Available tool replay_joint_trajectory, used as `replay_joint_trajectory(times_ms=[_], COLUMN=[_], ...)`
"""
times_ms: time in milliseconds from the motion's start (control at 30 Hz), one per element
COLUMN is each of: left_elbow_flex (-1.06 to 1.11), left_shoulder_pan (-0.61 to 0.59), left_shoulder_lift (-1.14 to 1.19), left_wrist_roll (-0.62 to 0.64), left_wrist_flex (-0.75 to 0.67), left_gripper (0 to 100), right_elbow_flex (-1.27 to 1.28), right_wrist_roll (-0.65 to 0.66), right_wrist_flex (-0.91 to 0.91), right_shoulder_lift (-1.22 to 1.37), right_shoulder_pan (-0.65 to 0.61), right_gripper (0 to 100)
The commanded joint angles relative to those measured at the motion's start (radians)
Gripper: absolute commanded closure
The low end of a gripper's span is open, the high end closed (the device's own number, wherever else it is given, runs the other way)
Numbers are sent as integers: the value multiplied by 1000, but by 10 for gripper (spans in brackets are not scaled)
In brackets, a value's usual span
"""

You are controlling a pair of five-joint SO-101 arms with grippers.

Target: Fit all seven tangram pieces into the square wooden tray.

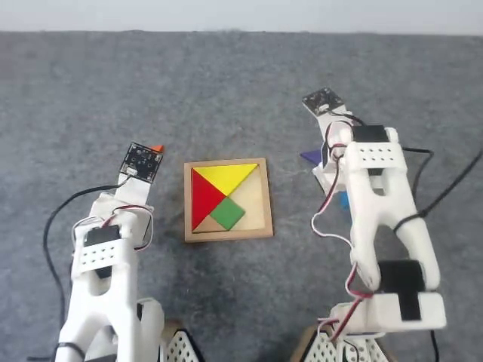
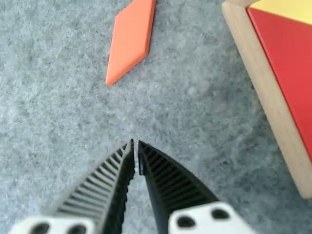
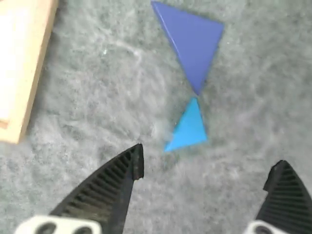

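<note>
Beside the tray, the left gripper is pressed together near an orange piece, while the right gripper gapes wide above two blue triangles.

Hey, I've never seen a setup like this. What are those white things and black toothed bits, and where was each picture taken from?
The white things are two small robot arms, the left arm and the right arm, seen from a camera overhead. The other two pictures come from cameras on their wrists, looking past the black toothed fingers. On the grey mat sits a square wooden tray holding a yellow triangle, a red triangle and a green square. Outside it lie an orange parallelogram, a dark blue triangle and a light blue triangle. The left gripper is shut, the right gripper open; neither holds anything.
</note>
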Motion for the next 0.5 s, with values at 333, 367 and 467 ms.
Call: replay_joint_trajectory(times_ms=[333,367,467], left_elbow_flex=[-10,-8,-2], left_shoulder_pan=[-5,-5,-3], left_shoulder_lift=[-34,-34,-34], left_wrist_roll=[-12,-12,-12], left_wrist_flex=[-17,-17,-18], left_gripper=[987,987,987], right_elbow_flex=[11,9,3], right_wrist_roll=[-8,-8,-9], right_wrist_flex=[-185,-196,-219], right_shoulder_lift=[119,151,223], right_shoulder_pan=[188,188,162], right_gripper=[810,799,742])
